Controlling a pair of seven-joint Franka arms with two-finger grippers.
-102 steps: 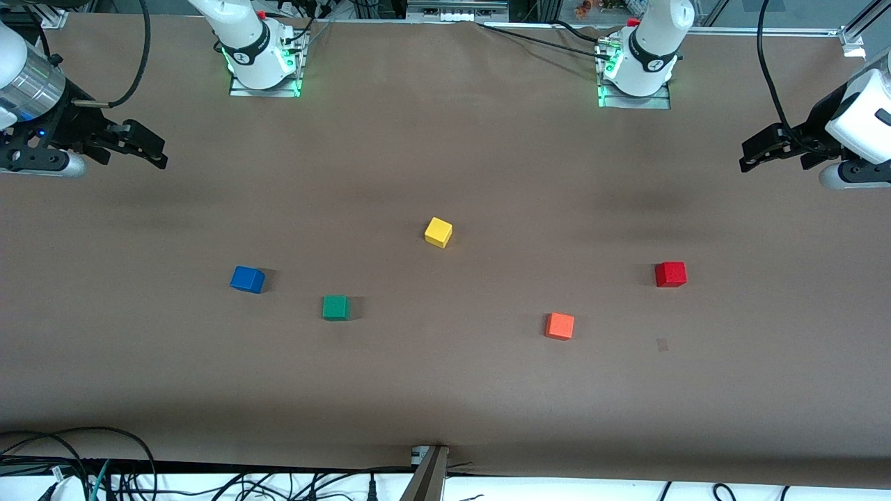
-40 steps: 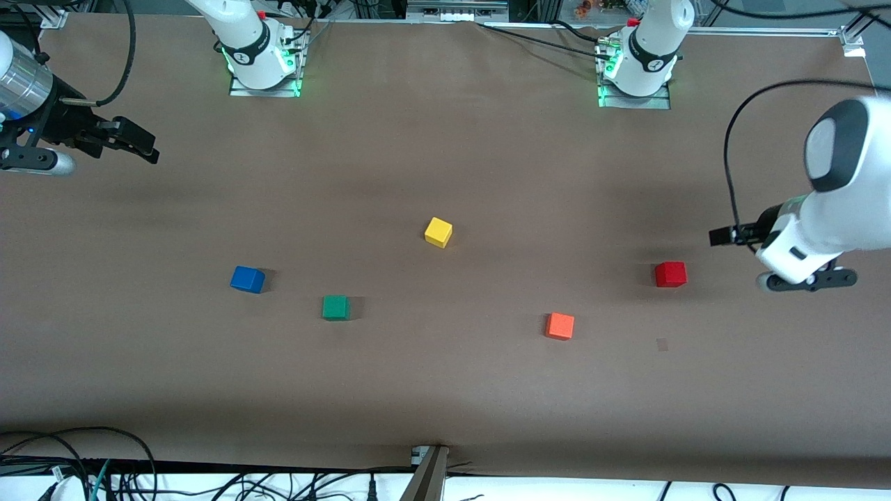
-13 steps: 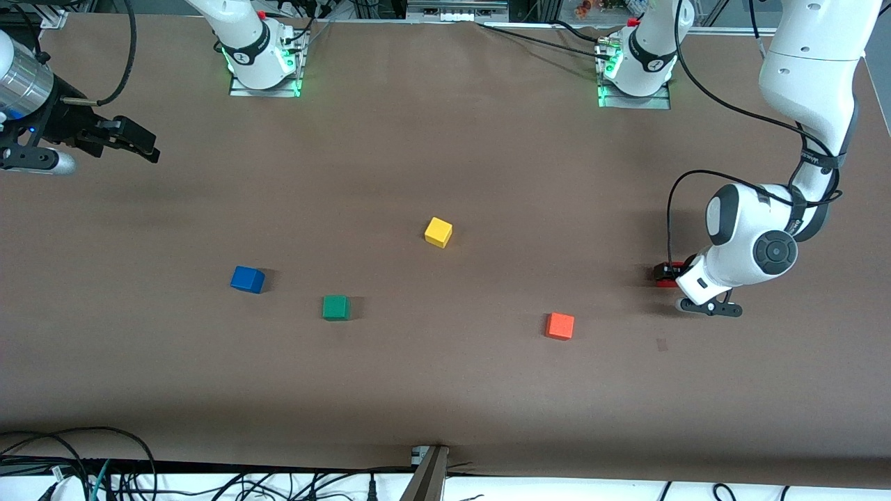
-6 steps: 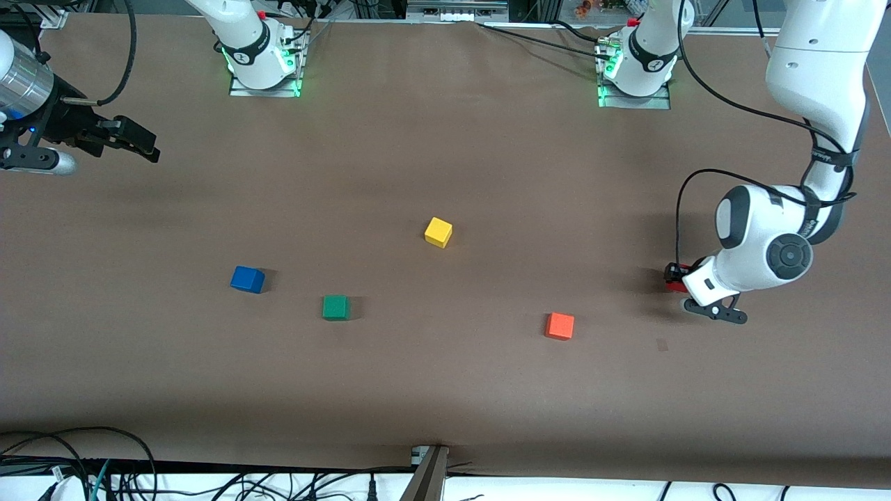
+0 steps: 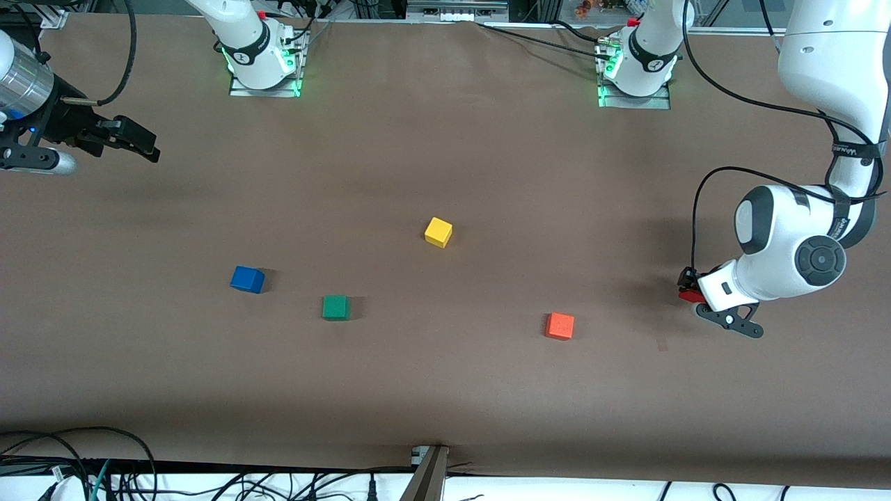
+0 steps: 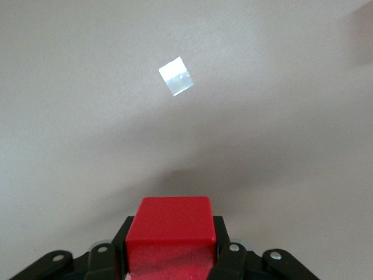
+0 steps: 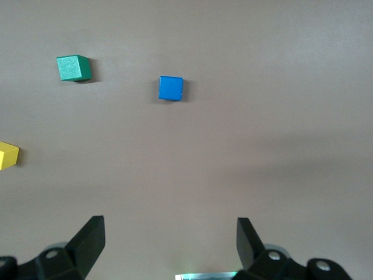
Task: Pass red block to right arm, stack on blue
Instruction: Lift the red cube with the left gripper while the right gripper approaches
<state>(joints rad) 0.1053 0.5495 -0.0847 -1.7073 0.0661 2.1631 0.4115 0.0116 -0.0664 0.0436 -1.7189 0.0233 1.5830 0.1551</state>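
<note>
The left gripper (image 5: pixel 689 287) clamps the red block (image 5: pixel 690 296) between its black fingers (image 6: pixel 232 259) above the brown table (image 5: pixel 445 390), at the left arm's end of it. In the left wrist view the red block (image 6: pixel 170 236) sits squarely between the two fingers, its top face and one side showing, with its shadow cast on the table surface below it; a small pale square patch (image 6: pixel 177 76) lies on the table apart from the block. The left arm's white wrist (image 5: pixel 786 250) hides most of the block in the front view, so only a red sliver shows at the gripper's tip.

The orange block (image 5: pixel 560 325) rests on the table toward the middle from the gripper and well apart from it. The yellow block (image 5: pixel 438 232) sits near the table's centre, farther from the front camera than the orange one. The green block (image 5: pixel 335 307) and the blue block (image 5: pixel 247 279) lie near each other toward the right arm's end, each standing alone.

The right gripper (image 5: pixel 139 142) waits with its fingers (image 7: pixel 87 240) spread wide and nothing between them, over the table edge at the right arm's end. Its wrist camera looks down on the blue block (image 7: pixel 171 88), the green block (image 7: pixel 73 67) and an edge of the yellow block (image 7: pixel 8 155).
</note>
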